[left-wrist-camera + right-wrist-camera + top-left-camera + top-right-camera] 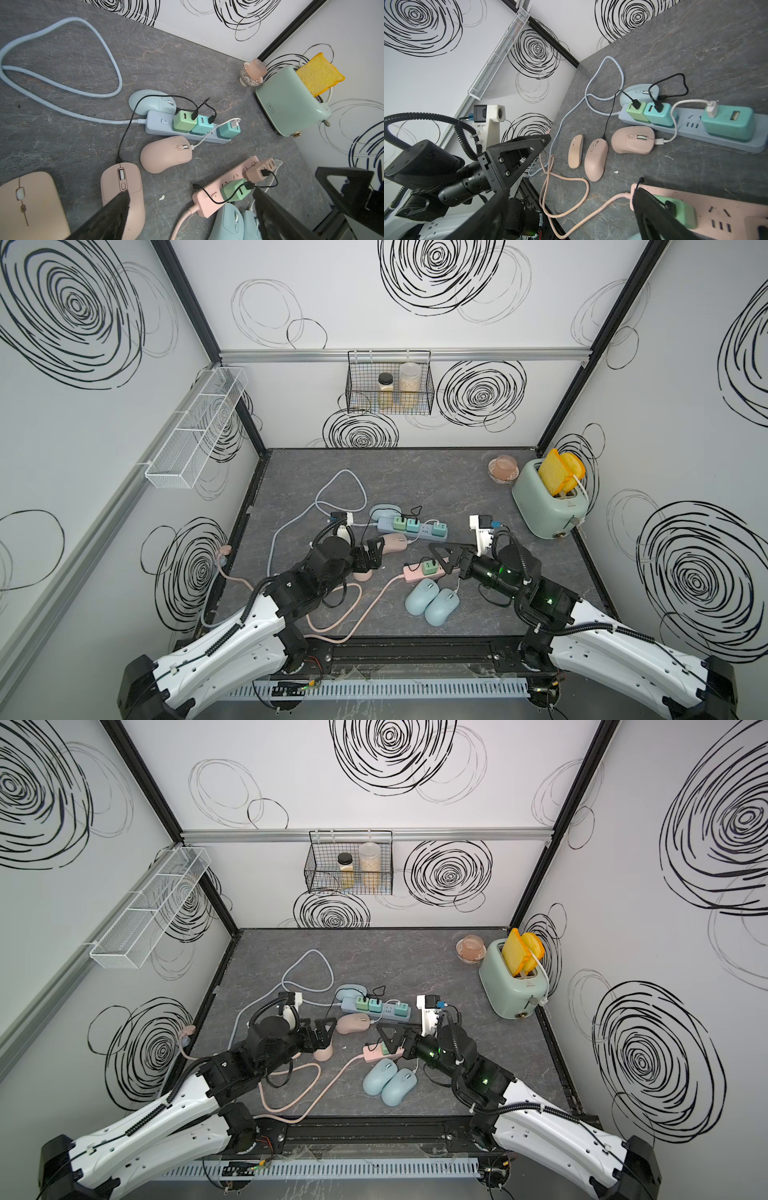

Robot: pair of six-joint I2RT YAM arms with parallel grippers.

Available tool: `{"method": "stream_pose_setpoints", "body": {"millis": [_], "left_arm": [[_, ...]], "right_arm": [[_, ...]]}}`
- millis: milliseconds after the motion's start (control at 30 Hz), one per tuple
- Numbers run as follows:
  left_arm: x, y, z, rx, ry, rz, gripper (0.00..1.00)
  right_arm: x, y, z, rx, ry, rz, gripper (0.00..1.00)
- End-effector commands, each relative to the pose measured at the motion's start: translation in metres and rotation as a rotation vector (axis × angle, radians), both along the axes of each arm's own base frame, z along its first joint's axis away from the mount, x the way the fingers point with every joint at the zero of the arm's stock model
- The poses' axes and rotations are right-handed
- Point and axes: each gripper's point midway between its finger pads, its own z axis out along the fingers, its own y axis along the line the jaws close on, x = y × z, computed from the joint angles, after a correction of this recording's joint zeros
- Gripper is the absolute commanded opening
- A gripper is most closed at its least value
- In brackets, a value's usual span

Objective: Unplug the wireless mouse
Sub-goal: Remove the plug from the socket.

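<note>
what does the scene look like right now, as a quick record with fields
left gripper: open, empty
right gripper: open, empty, over the pink power strip
blue power strip: three chargers plugged in
rounded pink mouse: white cable attached
long pink mouse: black cable attached
flat beige mouse: no cable
task state: no cable gripped yet
</note>
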Motion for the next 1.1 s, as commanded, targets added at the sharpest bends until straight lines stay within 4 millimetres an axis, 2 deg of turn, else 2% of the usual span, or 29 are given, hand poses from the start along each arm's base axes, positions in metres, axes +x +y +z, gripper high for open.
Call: {"method": "stream_pose_setpoints", "body": {"millis": [0,300,700,933,1067], "left_arm": [[0.001,-0.001,-0.001,0.007,-0.02,0.007,0.97],[-0.004,-0.008,-0.004,0.017,-0.018,-0.024,0.98],[-0.024,-0.023,-0.023,-0.001,-0.003,-0.12,0.98],[-0.037,-0.03,-0.02,-0.022,-0.015,-0.171,0.98],[-0.045,-0.035,-0.025,-0.007,-0.004,-0.204,0.98]], "right_arm": [[0.001,-0.002,-0.004,0.0,0.027,-0.013,0.95],[0.002,-0.003,-0.01,-0.014,0.038,-0.019,0.95],[0.001,-0.003,-0.032,-0.053,0.066,-0.01,0.96],[0.001,-0.004,-0.042,-0.069,0.076,-0.012,0.96],[-0.001,-0.006,-0.052,-0.086,0.092,-0.012,0.96]]}}
